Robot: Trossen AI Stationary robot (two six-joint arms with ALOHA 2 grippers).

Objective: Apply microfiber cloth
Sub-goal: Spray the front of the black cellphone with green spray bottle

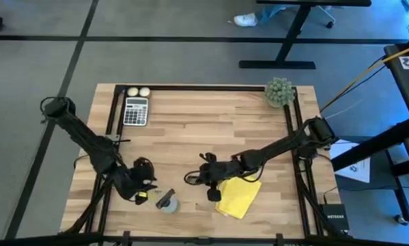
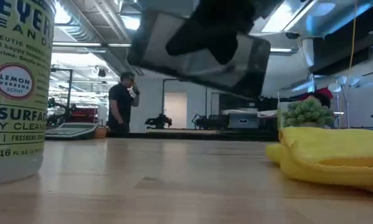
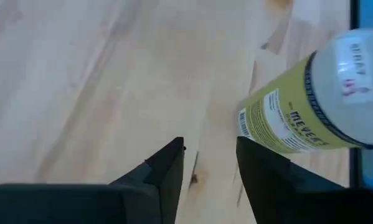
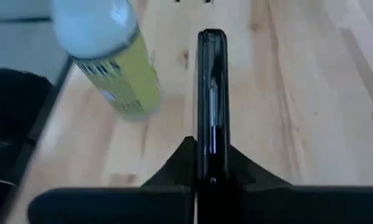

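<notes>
**Right gripper holds phone above table, cloth lies beside it**

Right gripper point(image 4: 211, 177) is clamped on a black smartphone point(image 4: 211, 93), gripped edge-on and lifted clear of the wooden table point(image 1: 204, 130) – the low view shows it tilted in the air. The microfiber cloth point(image 1: 238, 195), bright yellow and rumpled, lies on the table near the front edge, just beside and partly under the right gripper's end, w/ nothing holding it.

Left gripper point(image 3: 210, 171) sits near the front-left, fingers point(image 3: 167, 168) parted w/ nothing between them, close to a Meyer's lemon verbena spray bottle point(image 3: 311, 106) – it stands upright. A calculator point(image 1: 136, 111) and small potted plant point(image 1: 279, 91) sit at the far edge.
</notes>
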